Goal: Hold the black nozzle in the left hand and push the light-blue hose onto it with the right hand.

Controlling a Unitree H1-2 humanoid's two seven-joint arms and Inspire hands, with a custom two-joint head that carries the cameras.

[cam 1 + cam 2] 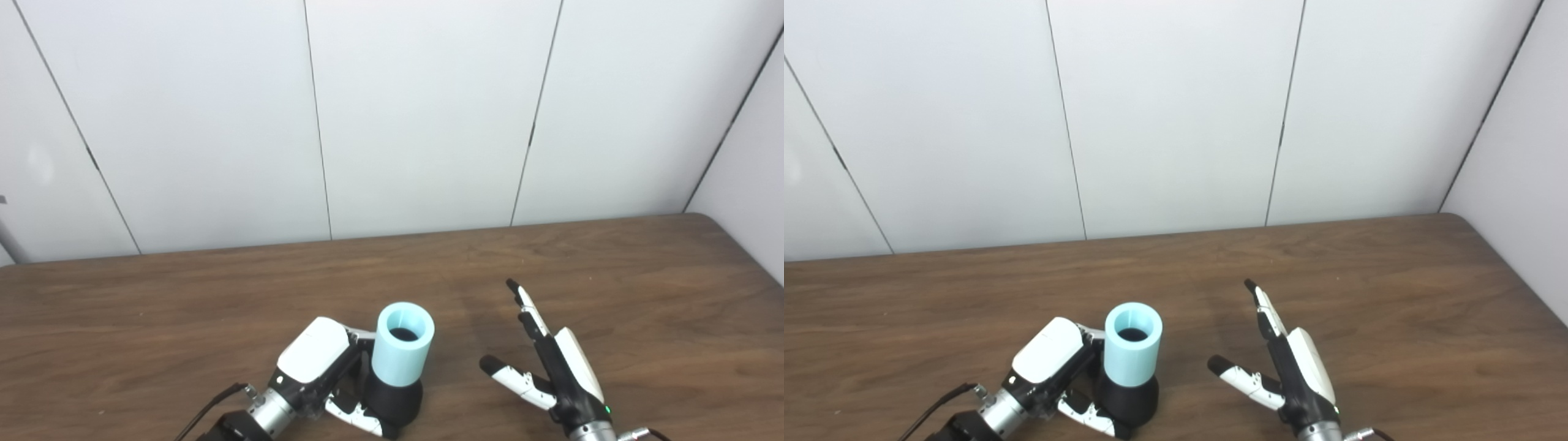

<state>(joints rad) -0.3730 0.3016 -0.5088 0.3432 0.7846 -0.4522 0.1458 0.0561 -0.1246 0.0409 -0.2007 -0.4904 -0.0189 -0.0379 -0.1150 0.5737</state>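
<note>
The black nozzle (395, 401) stands upright on the wooden table (643, 294) near the front edge. The light-blue hose (402, 346) sits on top of it, open end up. My left hand (324, 373) is shut on the black nozzle, with fingers wrapped around its base from the left. My right hand (548, 358) is open and empty to the right of the hose, apart from it, fingers stretched out and thumb spread. The same scene shows in the right eye view, with the hose (1132, 344) over the nozzle (1127, 398).
A white panelled wall (392, 122) rises behind the table's far edge. The table's right edge runs diagonally at the far right.
</note>
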